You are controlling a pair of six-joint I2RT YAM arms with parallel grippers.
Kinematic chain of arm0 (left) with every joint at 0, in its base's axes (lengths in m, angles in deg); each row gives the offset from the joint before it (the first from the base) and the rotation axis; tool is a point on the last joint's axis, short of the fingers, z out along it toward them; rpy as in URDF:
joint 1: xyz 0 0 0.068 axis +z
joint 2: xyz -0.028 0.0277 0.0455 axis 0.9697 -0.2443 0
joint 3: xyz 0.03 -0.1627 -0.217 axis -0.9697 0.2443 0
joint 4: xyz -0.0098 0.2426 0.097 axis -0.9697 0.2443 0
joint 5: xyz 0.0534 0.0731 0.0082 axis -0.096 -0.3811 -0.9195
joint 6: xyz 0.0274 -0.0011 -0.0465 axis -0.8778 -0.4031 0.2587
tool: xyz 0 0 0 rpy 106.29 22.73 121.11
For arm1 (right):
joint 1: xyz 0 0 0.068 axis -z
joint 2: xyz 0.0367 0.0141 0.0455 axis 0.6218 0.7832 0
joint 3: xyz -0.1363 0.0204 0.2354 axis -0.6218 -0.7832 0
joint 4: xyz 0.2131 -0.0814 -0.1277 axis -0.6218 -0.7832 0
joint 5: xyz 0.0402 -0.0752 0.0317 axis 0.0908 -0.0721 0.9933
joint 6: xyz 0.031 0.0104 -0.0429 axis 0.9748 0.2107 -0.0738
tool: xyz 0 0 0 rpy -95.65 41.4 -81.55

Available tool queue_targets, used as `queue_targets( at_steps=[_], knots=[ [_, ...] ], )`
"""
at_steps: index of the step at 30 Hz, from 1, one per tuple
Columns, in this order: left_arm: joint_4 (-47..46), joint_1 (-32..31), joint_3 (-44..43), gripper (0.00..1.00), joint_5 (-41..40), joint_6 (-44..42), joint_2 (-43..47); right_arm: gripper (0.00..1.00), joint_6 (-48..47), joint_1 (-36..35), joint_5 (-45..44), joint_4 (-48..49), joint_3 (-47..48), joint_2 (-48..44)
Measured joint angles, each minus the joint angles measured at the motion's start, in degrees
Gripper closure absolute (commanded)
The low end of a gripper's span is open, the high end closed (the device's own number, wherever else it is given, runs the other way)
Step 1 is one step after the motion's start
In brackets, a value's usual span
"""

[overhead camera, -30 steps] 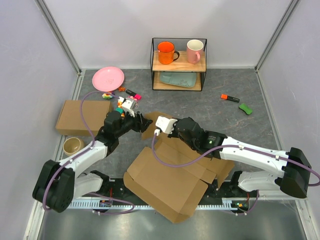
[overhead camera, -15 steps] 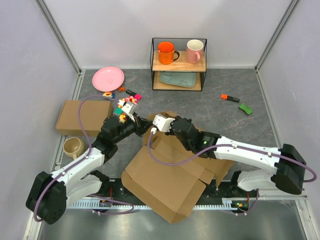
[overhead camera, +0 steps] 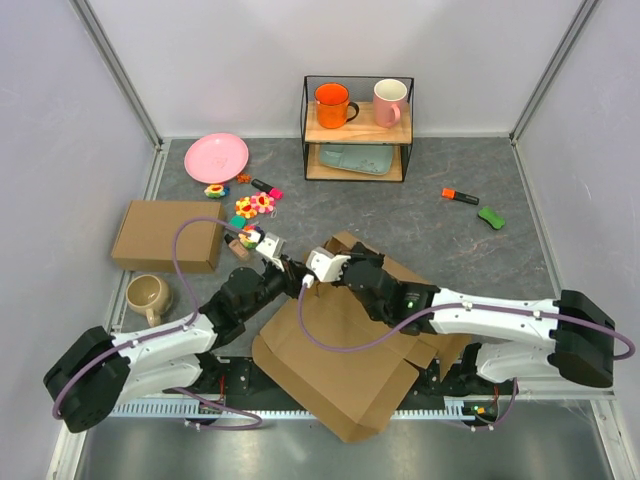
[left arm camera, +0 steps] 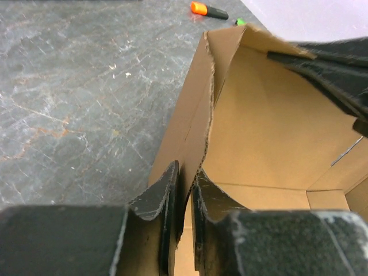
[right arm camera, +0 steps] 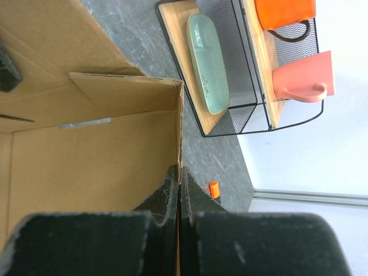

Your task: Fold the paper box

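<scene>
Centrally, we see the paper box point(overhead camera: 345, 375), a plain brown corrugated sheet with die-cut flaps. It lies on the grey, marble-veined tabletop point(overhead camera: 440, 230) near the front edge, between the two arm bases. Its broad panel lies nearly flat and its far walls are raised.

The left gripper point(left arm camera: 184, 179) has matt black, scuffed fingers and is clamped on the ragged edge of one raised wall. In the left wrist view we see the board pass between the tips. The right gripper point(right arm camera: 178, 179) is pinched together on the thin edge of a neighbouring upright wall, with a sliver of brown showing between its fingers. Both grips sit close together on the box's far side.

Behind stands a black wire shelf point(overhead camera: 362, 128) with wooden boards. It carries a glossy orange mug point(overhead camera: 332, 105), a pink mug point(overhead camera: 388, 102) and, below, a pale teal oblong dish point(overhead camera: 358, 158). At left lie a closed brown cardboard box point(overhead camera: 165, 235), a round pink plate point(overhead camera: 216, 157) and a beige mug point(overhead camera: 146, 293).
</scene>
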Motion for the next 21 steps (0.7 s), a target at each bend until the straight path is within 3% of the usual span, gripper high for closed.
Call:
queue_targets(
  at_steps=[10,21],
  knots=[
    [-7.76,-4.94,2.56,0.75,-5.27,3.93,-6.67,1.00,0.00,-3.52,-2.82,4.44,-5.77,-5.49],
    [-5.90,-5.81,4.66,0.62,-5.49,5.88,-4.85,1.00,-0.83,-8.94,-9.51,8.66,-8.81,-4.76]
  ],
)
